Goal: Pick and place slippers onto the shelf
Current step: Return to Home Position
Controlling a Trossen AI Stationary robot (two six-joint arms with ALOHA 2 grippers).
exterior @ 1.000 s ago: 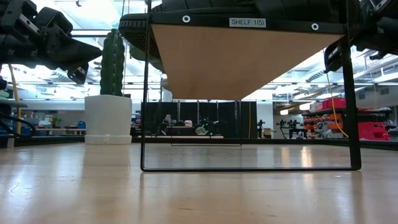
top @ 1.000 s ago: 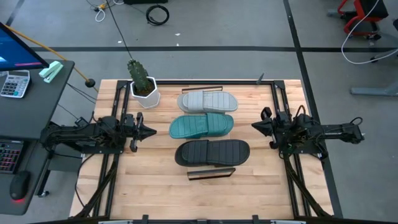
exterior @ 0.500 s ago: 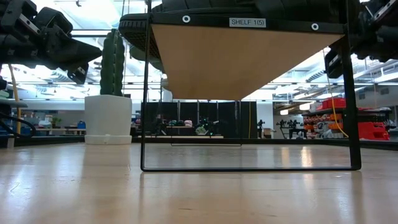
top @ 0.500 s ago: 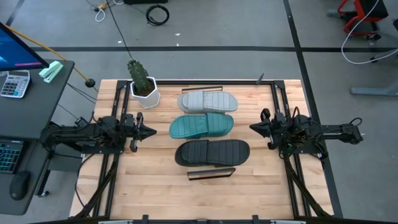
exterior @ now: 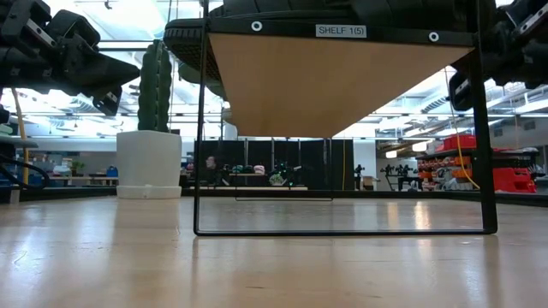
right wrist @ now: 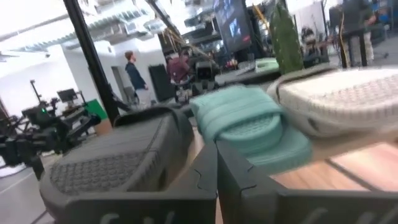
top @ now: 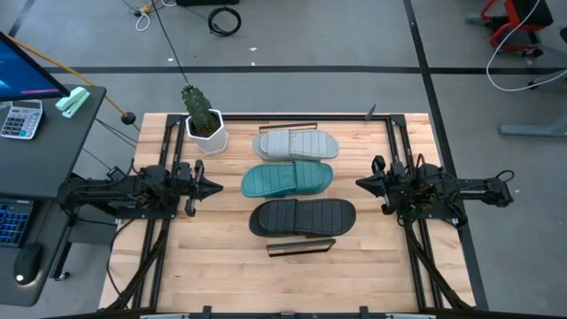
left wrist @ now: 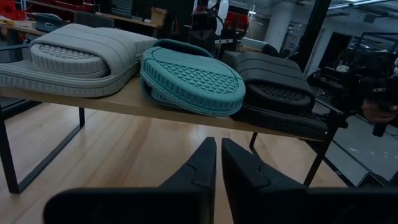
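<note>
Now, slippers: grey slipper, teal slipper and black slipper lie side by side, all three on the shelf, none on the tabletop.
Shelf: stands mid-table on thin dark legs, its board raised off the wood.
Left gripper: hangs beside the shelf on the cactus pot side, apart from the slippers; fingers together, nothing between them.
Right gripper: opposite side of the shelf, tips facing the slippers without touching; fingers together, empty.
Step in hand: judged to be the return to rest, since placing looks finished.
Next move: each arm should draw back away from the shelf, without clipping its end rails or nudging a slipper.
High view only: an overhead look at the order of the three colours, and at both arms at once.
Low view only: the board's underside, its label reading SHELF 1(5), and open space beneath.
Wrist views only: ribbed straps and soles close up; people in the room beyond, seen from the right wrist.
</note>
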